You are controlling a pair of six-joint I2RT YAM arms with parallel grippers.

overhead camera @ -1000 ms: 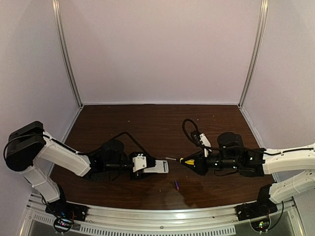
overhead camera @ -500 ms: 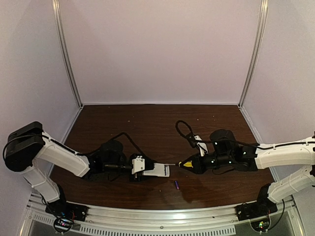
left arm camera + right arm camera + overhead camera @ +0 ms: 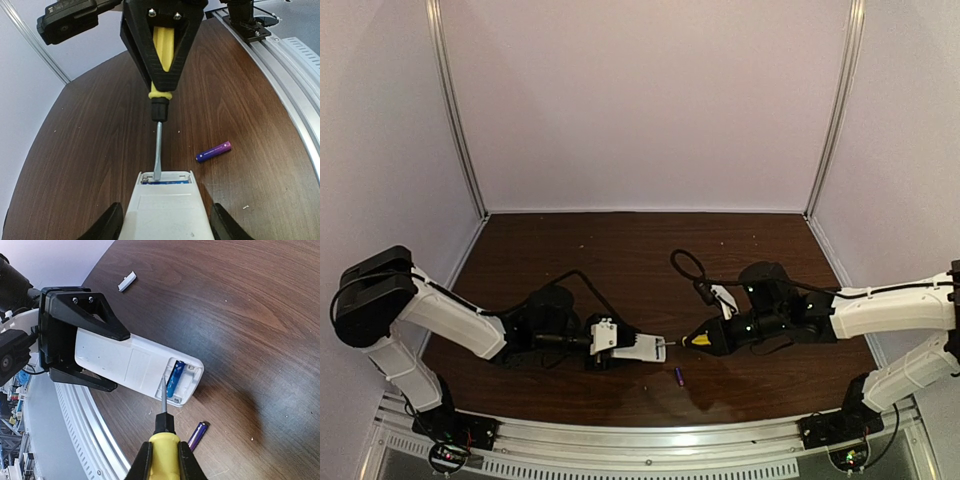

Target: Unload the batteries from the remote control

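Dark wood table (image 3: pixel 620 250), left jaws grasping remote control (image 3: pixel 135 365), right jaws clenched on screwdriver (image 3: pixel 159 102)

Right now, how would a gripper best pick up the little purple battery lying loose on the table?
Probably from straight above, pinching the loose battery across its middle and closing on its long sides. It lies flat on the table, apart from the remote control, so there is room either side.

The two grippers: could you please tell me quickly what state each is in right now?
Left gripper: closed on the remote control.
Right gripper: shut on the yellow-handled screwdriver.
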